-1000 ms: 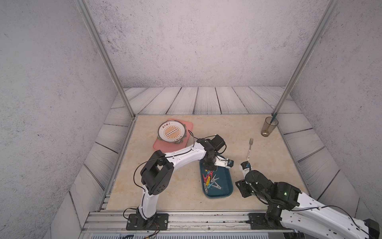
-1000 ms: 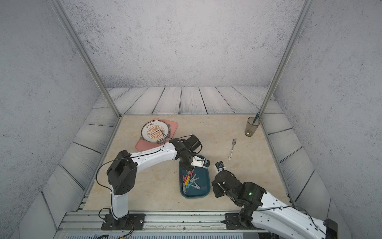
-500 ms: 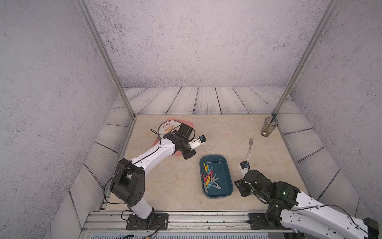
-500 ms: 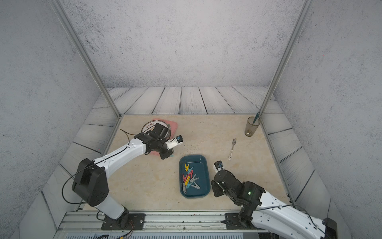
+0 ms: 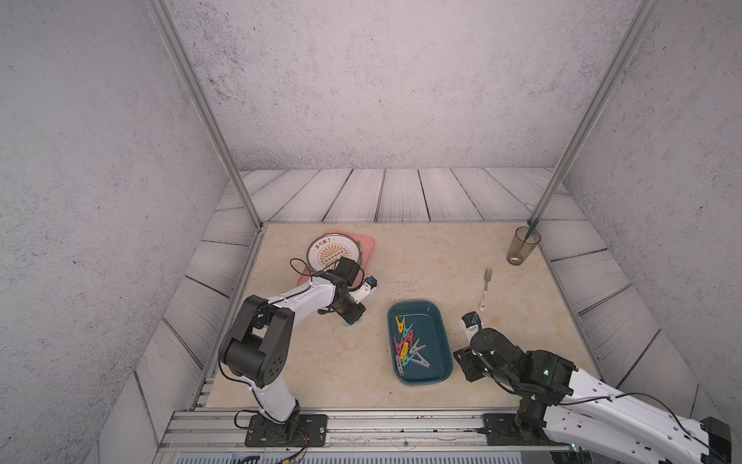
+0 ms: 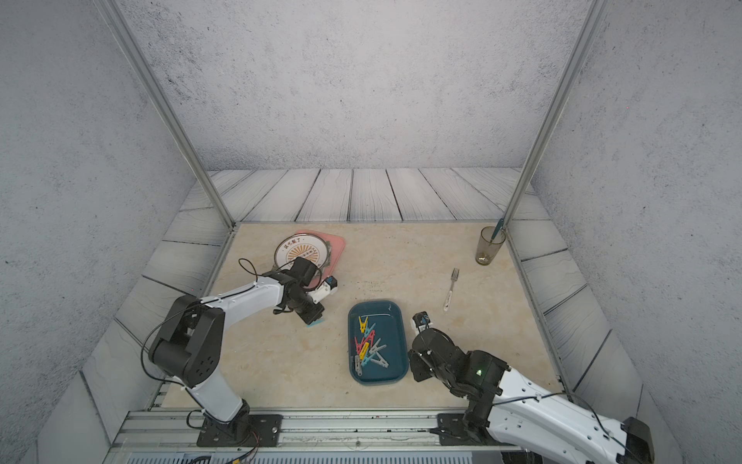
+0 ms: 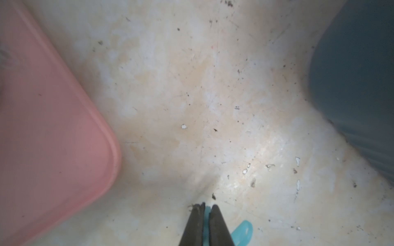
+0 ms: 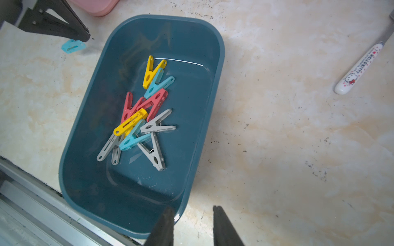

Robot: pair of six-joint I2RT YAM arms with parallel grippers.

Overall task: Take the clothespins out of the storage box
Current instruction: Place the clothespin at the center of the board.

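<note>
Placement step: left gripper (image 7: 206,207), narrow on a teal peg (image 8: 73,45) left of the box (image 8: 170,42), must release next; right gripper (image 8: 191,209) half-open, empty.

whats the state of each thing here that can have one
left end effector: shut on teal clothespin, down at the table
right end effector: open, empty
storage box: upright, clothespins piled inside
fork: lying flat on the table
glass: upright
plate: flat on pink tray
</note>
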